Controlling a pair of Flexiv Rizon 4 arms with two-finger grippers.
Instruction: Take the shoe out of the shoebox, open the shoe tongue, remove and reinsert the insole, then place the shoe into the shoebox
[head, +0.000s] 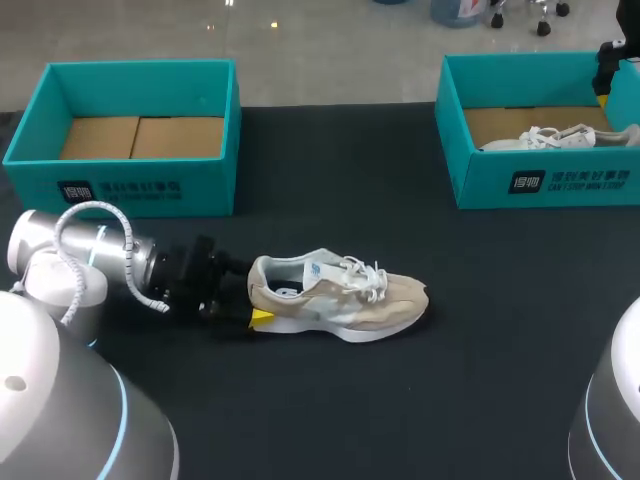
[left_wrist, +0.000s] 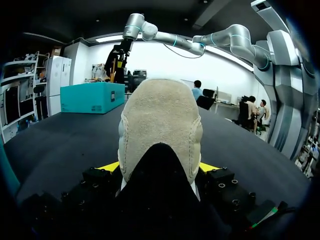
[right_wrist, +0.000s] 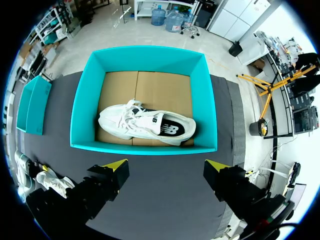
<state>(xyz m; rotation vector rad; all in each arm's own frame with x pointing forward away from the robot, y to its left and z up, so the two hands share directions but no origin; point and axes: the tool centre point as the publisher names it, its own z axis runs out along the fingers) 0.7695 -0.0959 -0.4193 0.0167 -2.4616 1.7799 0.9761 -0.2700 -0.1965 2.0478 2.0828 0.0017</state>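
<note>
A beige shoe (head: 340, 295) lies on its sole on the dark table, toe to the right, laces tied. My left gripper (head: 255, 310) is at its heel. In the left wrist view the heel (left_wrist: 160, 125) fills the gap between the yellow tips, which press it from both sides. My right gripper (right_wrist: 165, 170) hangs open high above the right teal shoebox (right_wrist: 145, 147). A white shoe (right_wrist: 145, 125) lies on its sole in that box. In the head view the right gripper (head: 608, 65) shows over the box's far right corner.
An empty teal shoebox (head: 130, 180) with a cardboard floor stands at the back left. The right shoebox (head: 540, 180) stands at the back right. Bare dark table surrounds the beige shoe in front and to the right.
</note>
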